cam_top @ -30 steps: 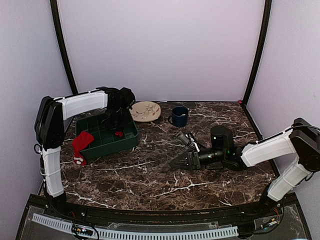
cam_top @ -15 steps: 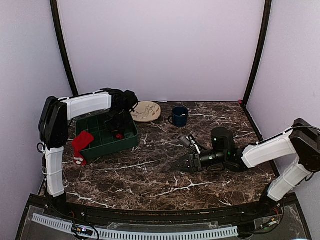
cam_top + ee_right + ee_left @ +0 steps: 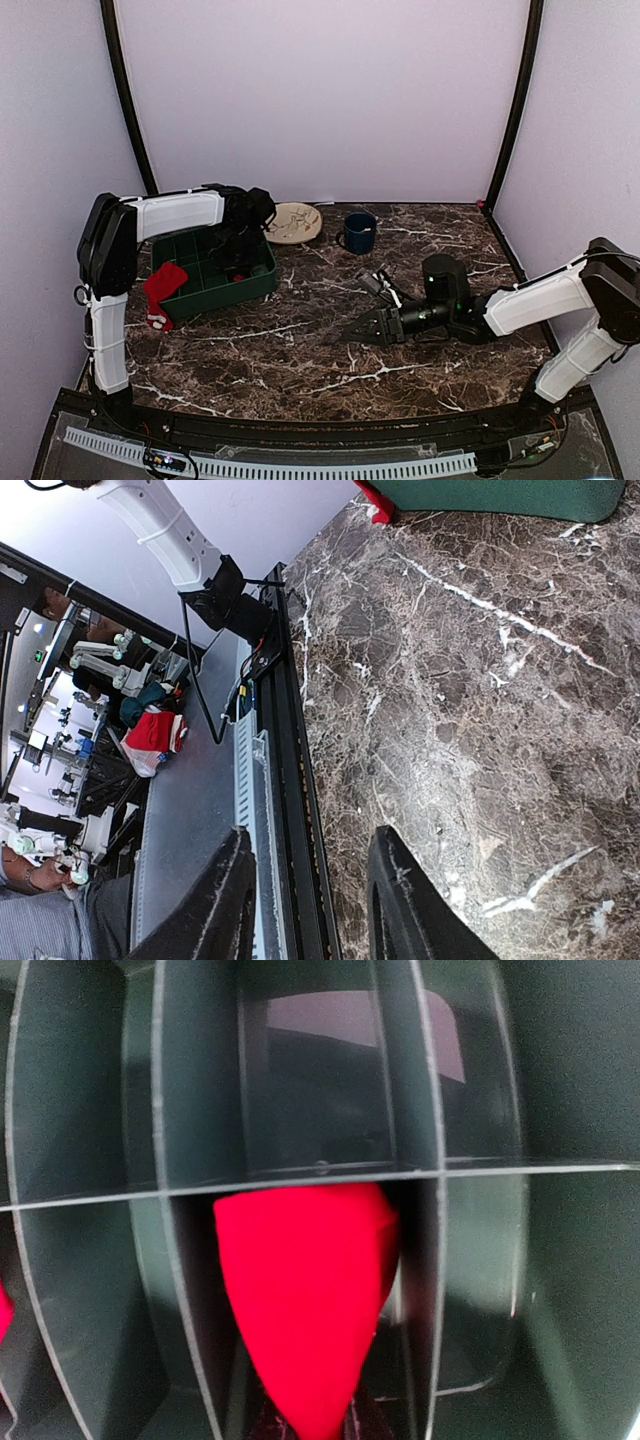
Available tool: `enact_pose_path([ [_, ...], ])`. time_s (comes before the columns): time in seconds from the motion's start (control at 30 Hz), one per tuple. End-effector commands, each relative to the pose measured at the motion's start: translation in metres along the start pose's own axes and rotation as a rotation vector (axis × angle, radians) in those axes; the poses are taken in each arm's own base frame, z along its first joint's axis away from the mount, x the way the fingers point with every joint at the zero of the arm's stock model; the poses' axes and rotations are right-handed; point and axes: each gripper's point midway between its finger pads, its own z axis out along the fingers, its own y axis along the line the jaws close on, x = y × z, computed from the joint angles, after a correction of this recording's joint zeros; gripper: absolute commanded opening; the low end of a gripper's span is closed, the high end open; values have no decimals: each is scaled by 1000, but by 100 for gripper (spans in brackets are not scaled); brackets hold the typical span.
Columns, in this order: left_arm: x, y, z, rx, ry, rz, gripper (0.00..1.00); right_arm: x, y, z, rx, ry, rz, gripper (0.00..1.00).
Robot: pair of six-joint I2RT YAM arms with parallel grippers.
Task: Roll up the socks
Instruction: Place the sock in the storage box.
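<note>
Your left pincer [image 3: 240,264] pinches a soft red sock bundle [image 3: 300,1300] inside the rigid green partitioned tray [image 3: 215,291]. Your right pincer [image 3: 310,890] gapes over the veined marble desk [image 3: 480,730].

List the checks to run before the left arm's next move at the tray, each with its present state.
1. Hold of the left gripper on the sock in the tray: ok, the red fabric narrows into the pinch.
2. That sock lines up with one compartment of the tray, between its dividers: ok.
3. That sock is rolled: cannot tell.
4. The second sock is rolled: not ok, it hangs long and floppy over the tray's left corner.
5. The right gripper is open, empty and well apart from the tray: ok.
</note>
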Motion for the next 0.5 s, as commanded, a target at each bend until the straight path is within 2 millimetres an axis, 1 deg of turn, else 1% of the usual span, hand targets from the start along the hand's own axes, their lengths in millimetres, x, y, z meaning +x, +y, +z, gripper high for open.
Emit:
enact_pose_path([
  [0.0, -3, -7, 6, 48, 0, 11, 0, -12, 7, -2, -12, -26, -44, 36],
  [0.1, -1, -13, 10, 72, 12, 26, 0, -13, 6, -1, -4, -25, -38, 36],
  [0.3, 11, -12, 21, 83, 59, 32, 0, -16, 5, 0, 5, -27, -26, 36],
  [0.47, 12, -13, 28, 112, 81, 19, 0, -20, 4, 2, 12, -28, -19, 37],
])
